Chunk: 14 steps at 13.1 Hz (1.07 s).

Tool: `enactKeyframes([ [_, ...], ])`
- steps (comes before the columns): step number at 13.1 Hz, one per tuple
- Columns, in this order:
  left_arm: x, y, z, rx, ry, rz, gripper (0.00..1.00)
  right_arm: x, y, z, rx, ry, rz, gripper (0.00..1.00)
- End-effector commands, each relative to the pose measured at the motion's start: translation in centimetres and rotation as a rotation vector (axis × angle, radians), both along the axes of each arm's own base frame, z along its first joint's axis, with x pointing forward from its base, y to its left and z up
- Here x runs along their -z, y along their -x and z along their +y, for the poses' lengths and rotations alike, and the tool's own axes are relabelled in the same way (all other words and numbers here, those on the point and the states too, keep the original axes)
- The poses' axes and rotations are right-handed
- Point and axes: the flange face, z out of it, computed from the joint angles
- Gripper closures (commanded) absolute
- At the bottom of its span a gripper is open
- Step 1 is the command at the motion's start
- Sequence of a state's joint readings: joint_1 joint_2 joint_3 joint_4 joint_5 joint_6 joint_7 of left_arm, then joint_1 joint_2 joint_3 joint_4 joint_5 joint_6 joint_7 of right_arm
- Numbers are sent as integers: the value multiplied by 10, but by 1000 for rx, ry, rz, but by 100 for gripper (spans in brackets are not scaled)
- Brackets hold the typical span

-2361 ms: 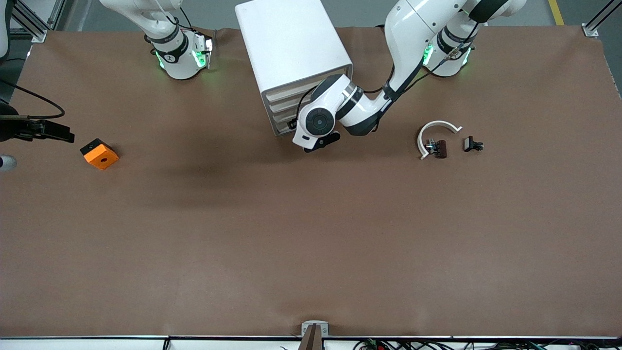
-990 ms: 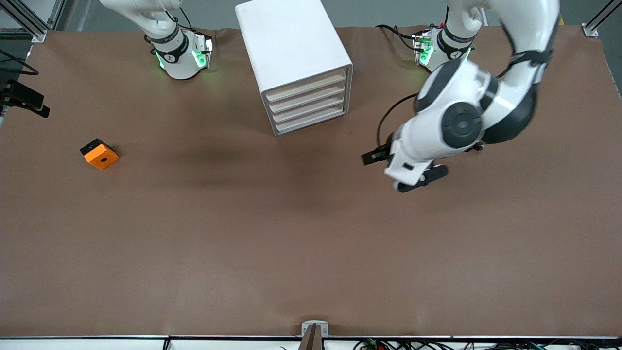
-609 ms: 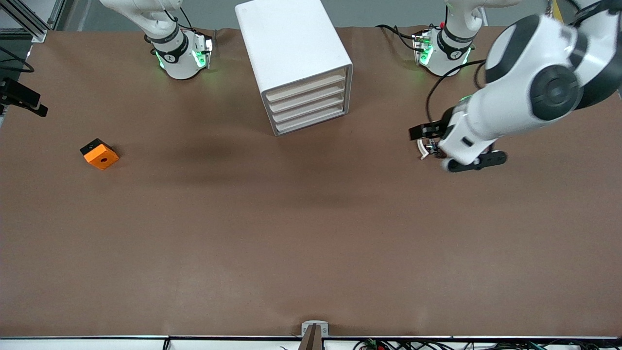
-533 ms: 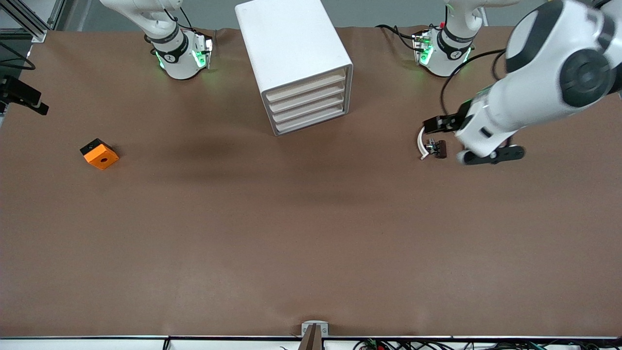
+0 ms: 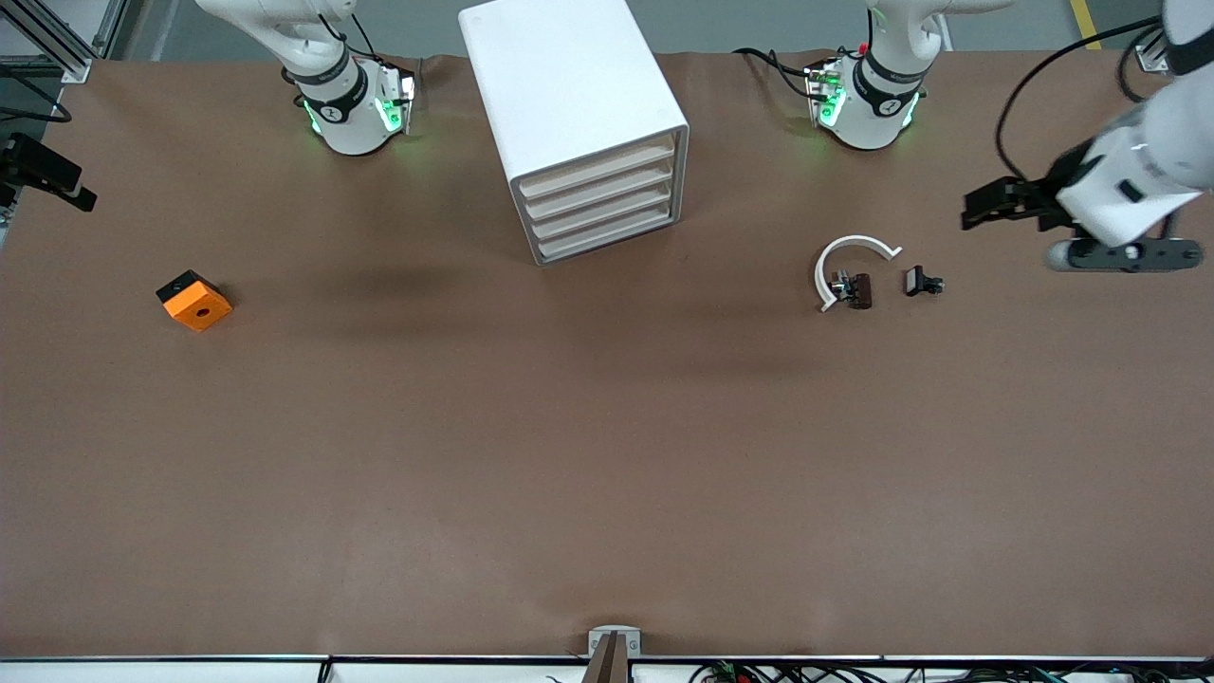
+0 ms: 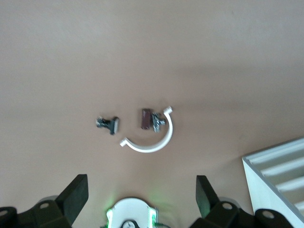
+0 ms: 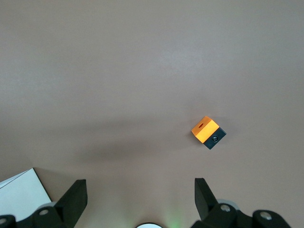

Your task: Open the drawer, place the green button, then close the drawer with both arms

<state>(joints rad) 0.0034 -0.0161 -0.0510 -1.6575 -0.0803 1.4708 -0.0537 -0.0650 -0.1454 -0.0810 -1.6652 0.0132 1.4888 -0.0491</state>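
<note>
The white cabinet [image 5: 560,85] stands near the arms' bases, and all four cream slat drawer fronts [image 5: 597,204] sit flush and shut. Its corner also shows in the left wrist view [image 6: 280,175]. The green-capped button is out of view in every frame. My left gripper [image 5: 1119,254] hangs high over the table at the left arm's end, open wide and empty [image 6: 140,194]. My right gripper [image 7: 138,197] is open and empty, high over the right arm's end. Only a black part of that hand [image 5: 43,175] shows in the front view.
A white curved ring [image 5: 849,261] lies with two small black clips [image 5: 922,282] toward the left arm's end; they also show in the left wrist view [image 6: 152,137]. An orange square block [image 5: 194,301] lies toward the right arm's end and shows in the right wrist view [image 7: 206,130].
My left gripper has left the cabinet's drawer fronts and swung over the ring and clips out to the left arm's end of the table. The right hand has pulled back toward the table's edge.
</note>
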Motion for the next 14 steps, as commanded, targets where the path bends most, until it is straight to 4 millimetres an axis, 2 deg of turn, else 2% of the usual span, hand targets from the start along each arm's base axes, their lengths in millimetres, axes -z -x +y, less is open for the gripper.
enactKeyframes([
  [1,13,-12,6,1,-28,-109,0,0,14,-5,7,-10,-12,0],
  [5,5,-17,12,2,-88,-161,0,1,16,-8,13,-10,-13,0],
  [11,-14,-20,1,19,-87,-193,0,0,14,-6,2,18,-18,0],
  [14,-17,-19,5,19,-85,-197,0,-1,12,-5,-46,41,-30,0],
])
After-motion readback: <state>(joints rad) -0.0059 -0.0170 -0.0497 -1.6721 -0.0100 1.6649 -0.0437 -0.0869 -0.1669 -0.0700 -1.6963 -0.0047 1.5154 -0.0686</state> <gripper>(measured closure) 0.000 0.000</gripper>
